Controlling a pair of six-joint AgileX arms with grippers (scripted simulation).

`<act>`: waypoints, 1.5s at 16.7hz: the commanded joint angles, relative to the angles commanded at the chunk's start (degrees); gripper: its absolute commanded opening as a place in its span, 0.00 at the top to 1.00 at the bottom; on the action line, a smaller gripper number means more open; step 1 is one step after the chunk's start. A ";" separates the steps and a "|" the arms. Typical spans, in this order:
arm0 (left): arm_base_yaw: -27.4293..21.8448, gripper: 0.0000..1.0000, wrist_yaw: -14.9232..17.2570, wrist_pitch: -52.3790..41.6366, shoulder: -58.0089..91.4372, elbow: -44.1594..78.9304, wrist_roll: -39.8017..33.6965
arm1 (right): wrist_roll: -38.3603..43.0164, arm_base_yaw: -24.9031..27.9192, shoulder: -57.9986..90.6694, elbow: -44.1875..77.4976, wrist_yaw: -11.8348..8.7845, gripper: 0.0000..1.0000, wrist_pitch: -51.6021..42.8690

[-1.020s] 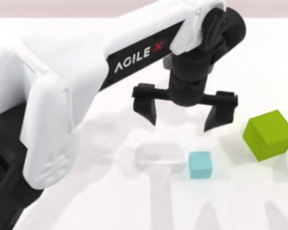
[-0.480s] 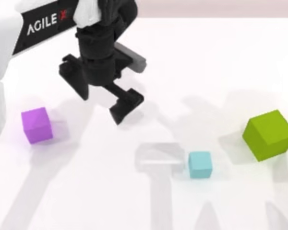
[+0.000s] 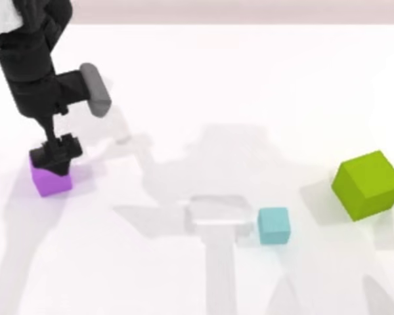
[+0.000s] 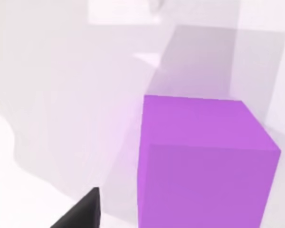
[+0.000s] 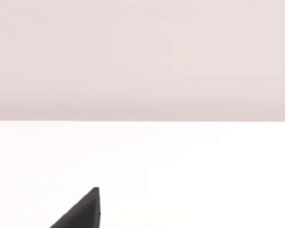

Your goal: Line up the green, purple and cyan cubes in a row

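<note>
Top view, writing: no brand mark or lettering can be read on the arm or the cubes at this moment.
Purple cube (image 3: 50,177): sits on the white bench (image 3: 203,92) at its far left side, well apart from the other two cubes; the left wrist view shows it close up (image 4: 204,166), flat on the surface with its top and one side face showing.
Purple cube and left pincer (image 3: 55,155): the black pincer is directly over the cube's top rear edge, its tip overlapping the cube as seen from above; whether it touches the cube I cannot tell.
Left pincer state: spread cannot be told; from above the fingers read as one dark block, and the left wrist view shows only one dark fingertip (image 4: 80,213) beside the cube.
Left arm pose: comes in from the top-left corner and points steeply down, with a grey cylindrical part sticking out to its right.
Cyan cube (image 3: 274,225): right of centre, toward the near side of the bench.
Green cube (image 3: 368,184): near the right edge, right of the cyan cube and apart from it, turned at an angle.
Right pincer: out of the top view; the right wrist view shows one dark fingertip (image 5: 80,213) over bare bench, its opening not discernible.
</note>
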 joint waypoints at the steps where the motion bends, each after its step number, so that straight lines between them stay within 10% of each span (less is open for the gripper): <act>1: 1.35 0.00 0.05 0.79 -1.12 -1.26 2.73 | 0.00 0.00 0.00 0.00 0.00 0.00 0.00; 25: 4.04 0.08 0.24 20.59 3.46 -15.01 7.79 | 0.00 0.00 0.00 0.00 0.00 0.00 0.00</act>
